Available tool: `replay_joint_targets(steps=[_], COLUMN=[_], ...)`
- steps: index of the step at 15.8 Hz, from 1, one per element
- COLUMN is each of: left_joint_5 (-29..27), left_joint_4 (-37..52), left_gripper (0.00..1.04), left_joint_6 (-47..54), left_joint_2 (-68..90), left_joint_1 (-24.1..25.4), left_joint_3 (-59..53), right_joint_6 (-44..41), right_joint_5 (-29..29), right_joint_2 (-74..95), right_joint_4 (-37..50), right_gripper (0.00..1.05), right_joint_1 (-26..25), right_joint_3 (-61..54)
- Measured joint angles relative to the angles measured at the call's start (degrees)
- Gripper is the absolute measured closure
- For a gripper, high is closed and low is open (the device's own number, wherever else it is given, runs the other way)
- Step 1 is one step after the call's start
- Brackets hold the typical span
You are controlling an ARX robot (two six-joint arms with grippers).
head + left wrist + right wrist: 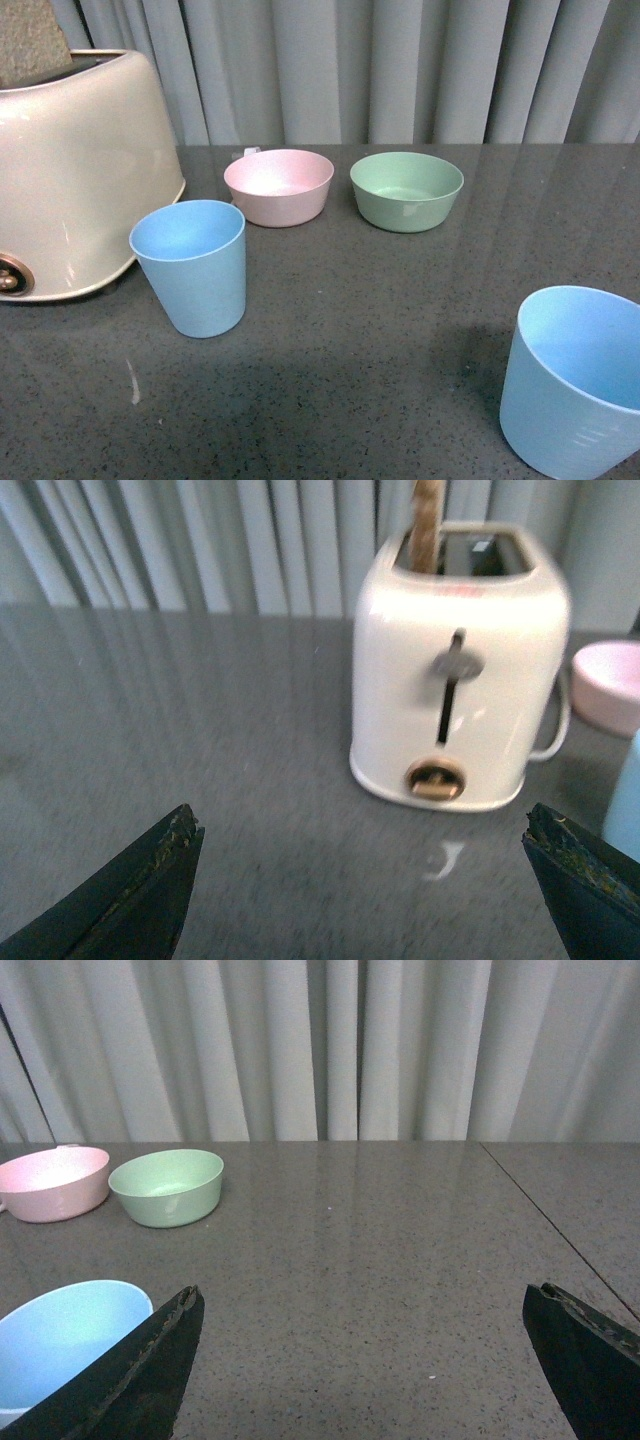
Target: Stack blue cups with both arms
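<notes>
One light-blue cup (192,266) stands upright on the dark table, left of centre, beside the toaster. The other blue cup (572,382) stands upright at the front right. Neither arm shows in the front view. My left gripper (362,825) is open and empty, low over bare table facing the toaster; a sliver of the left blue cup (625,800) shows at that view's edge. My right gripper (362,1305) is open and empty over bare table, with the right blue cup (60,1338) just outside one fingertip (150,1365).
A cream toaster (70,170) with a slice of bread stands at the left; it also shows in the left wrist view (460,660). A pink bowl (278,187) and a green bowl (406,191) sit at the back. Grey curtains hang behind the table.
</notes>
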Motion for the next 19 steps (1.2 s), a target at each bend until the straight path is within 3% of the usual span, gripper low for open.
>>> replay_joint_targets(steps=[7, 10, 13, 16, 19], left_joint_5=[13.51, 24.94, 28.98, 32.22, 35.10], left_joint_4=[22.14, 18.40, 14.08, 8.87, 4.48], left_gripper=[0.07, 0.07, 0.07, 0.07, 0.07], left_joint_6=[3.87, 3.72, 2.34, 3.32, 9.05], left_joint_2=[29.18, 44.37, 52.50, 56.52, 62.82], left_joint_1=[-2.40, -1.49, -1.22, -7.54, -9.75], left_joint_3=[13.46, 24.06, 30.73, 37.07, 39.34], right_joint_6=[0.00, 0.02, 0.02, 0.00, 0.02], right_joint_5=[0.02, 0.02, 0.02, 0.02, 0.02], right_joint_2=[0.00, 0.00, 0.00, 0.00, 0.00], right_joint_4=[0.04, 0.04, 0.04, 0.07, 0.02], right_gripper=[0.07, 0.07, 0.07, 0.07, 0.07], right_joint_1=[0.00, 0.00, 0.00, 0.00, 0.00], right_joint_3=[0.00, 0.00, 0.00, 0.00, 0.00])
